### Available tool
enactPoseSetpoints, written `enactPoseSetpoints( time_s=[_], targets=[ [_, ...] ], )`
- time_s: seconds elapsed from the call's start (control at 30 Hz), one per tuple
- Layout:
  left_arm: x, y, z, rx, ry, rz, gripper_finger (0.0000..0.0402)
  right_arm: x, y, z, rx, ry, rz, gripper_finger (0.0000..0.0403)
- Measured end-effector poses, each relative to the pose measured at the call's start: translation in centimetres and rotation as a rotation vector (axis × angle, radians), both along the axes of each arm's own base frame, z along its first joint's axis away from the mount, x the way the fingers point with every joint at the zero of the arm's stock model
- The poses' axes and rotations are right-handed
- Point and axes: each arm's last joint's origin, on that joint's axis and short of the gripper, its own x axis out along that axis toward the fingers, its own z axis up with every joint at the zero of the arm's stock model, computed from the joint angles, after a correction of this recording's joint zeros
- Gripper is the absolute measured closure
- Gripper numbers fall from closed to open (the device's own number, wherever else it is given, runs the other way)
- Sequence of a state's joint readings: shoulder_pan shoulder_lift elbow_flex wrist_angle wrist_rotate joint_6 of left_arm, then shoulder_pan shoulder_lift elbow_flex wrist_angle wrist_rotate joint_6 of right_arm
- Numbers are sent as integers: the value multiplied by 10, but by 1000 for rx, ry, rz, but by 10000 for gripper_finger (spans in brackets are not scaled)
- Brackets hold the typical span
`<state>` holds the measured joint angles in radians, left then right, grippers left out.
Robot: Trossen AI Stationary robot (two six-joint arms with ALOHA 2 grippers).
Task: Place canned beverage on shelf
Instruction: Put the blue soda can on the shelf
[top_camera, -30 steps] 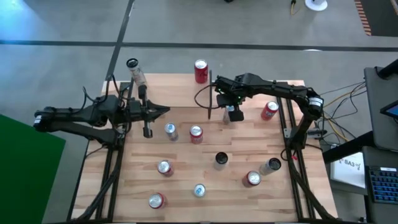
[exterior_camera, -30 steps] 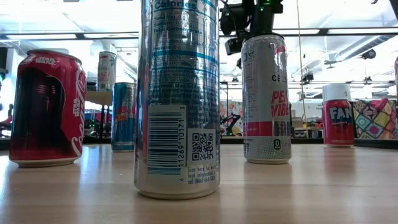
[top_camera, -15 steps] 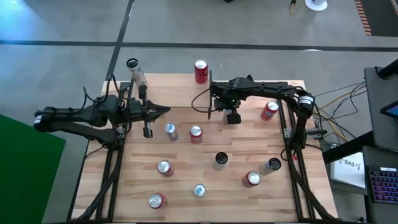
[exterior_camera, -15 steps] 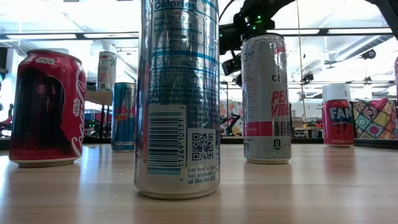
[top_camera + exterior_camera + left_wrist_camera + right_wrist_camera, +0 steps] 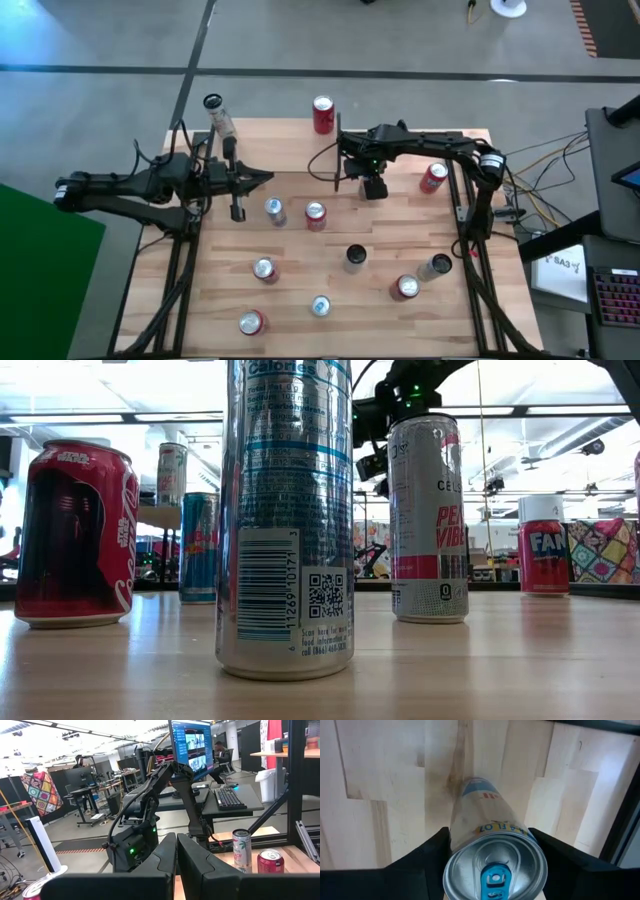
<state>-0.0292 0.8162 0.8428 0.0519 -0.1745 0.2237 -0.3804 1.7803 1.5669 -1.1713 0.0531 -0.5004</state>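
High view: the right end effector (image 5: pixel 373 186) is held over the desk (image 5: pixel 290 240) near 12 o'clock, beside a black upright; the left end effector (image 5: pixel 262 178) is parked toward 9 o'clock. 1 red can (image 5: pixel 322 114) is seen standing at the far edge.

Right wrist view: a slim can (image 5: pixel 492 855) is seen grasped between the right fingers (image 5: pixel 422 865), above bare wood.

Left wrist view: the left fingers (image 5: pixel 165 852) are pressed together, empty.

Release on the shelf is judged still pending; the shelf board can be made out.
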Motion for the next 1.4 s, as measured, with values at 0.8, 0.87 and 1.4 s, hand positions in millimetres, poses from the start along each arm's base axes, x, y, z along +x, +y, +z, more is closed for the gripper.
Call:
enactPoseSetpoints(
  time_s=[0.8,0.87,1.4],
  targets=[
    [35,-3,-21,-11,102,-92,402,-28,80,173,-89,-272,10,181],
    [38,-6,-23,-13,115,-176,402,-28,95,180,-69,-308,60,181],
    [70,-14,-42,-142,156,-410,380,-21,168,191,-123,-404,546,181]
  ],
)
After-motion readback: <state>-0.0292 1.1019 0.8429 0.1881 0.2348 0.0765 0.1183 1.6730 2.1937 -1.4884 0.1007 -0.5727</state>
